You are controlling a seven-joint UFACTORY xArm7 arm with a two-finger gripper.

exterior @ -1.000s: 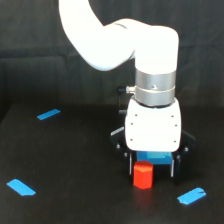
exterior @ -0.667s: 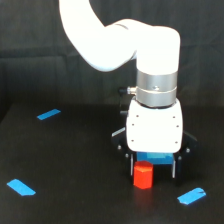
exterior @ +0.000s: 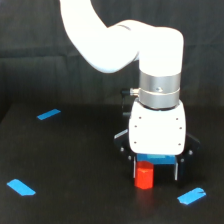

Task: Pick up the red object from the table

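Your black desk (exterior: 75, 165) has no containers — the fingers (exterior: 155, 172) sit spread around the red object (exterior: 144, 176), not pinching it.

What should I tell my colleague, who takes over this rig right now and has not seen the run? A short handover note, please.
Gripper: low over the table, open, its dark fingers straddling the red object; no sign yet that they are closed on it.
Red object: appears to stand on the table between the fingers, nearer the finger on the exterior view's left.
Blue tape strips: one far back on the exterior view's left, one near front left, one near front right.
Done: approach and descent around the block.
Left: close on the block, then lift it.
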